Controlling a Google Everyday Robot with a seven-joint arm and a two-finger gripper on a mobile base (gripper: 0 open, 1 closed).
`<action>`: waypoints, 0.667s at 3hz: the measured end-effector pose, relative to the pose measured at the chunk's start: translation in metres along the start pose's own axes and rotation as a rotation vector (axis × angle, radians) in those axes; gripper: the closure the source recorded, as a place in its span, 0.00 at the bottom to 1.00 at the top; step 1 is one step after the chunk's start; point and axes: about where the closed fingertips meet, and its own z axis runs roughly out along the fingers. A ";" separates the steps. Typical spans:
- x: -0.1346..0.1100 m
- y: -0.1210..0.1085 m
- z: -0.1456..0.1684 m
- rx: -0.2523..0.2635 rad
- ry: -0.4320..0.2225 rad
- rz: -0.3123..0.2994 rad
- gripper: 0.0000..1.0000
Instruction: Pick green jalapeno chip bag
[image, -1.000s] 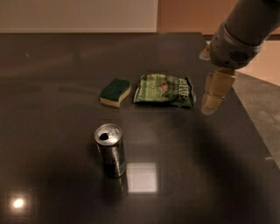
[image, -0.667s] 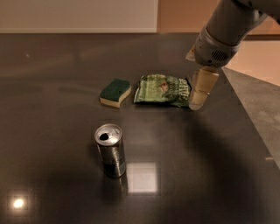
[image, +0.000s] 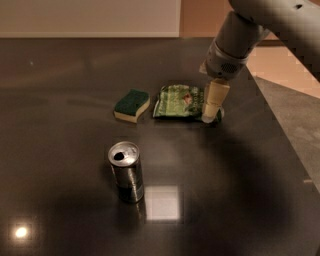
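Observation:
The green jalapeno chip bag (image: 179, 101) lies flat on the dark table (image: 75, 65), a crinkled light-green foil bag with white lettering and a reddish picture. My gripper (image: 211, 113) hangs from the grey arm at the upper right, its cream fingers pointing down over the bag's right end and covering that end. Whether the fingers touch the bag cannot be told.
A yellow sponge with a dark-green top (image: 132, 104) lies just left of the bag. An opened silver can (image: 126, 171) stands upright nearer the camera, front left of the bag. The table's right edge (image: 280, 125) runs diagonally, with lighter floor beyond it.
The arm and gripper have moved left, from beside the bag's right end to over that end. The bag, sponge and can have not moved.

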 end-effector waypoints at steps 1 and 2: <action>0.003 -0.014 0.018 -0.011 0.004 0.011 0.00; 0.005 -0.023 0.033 -0.030 0.006 0.010 0.00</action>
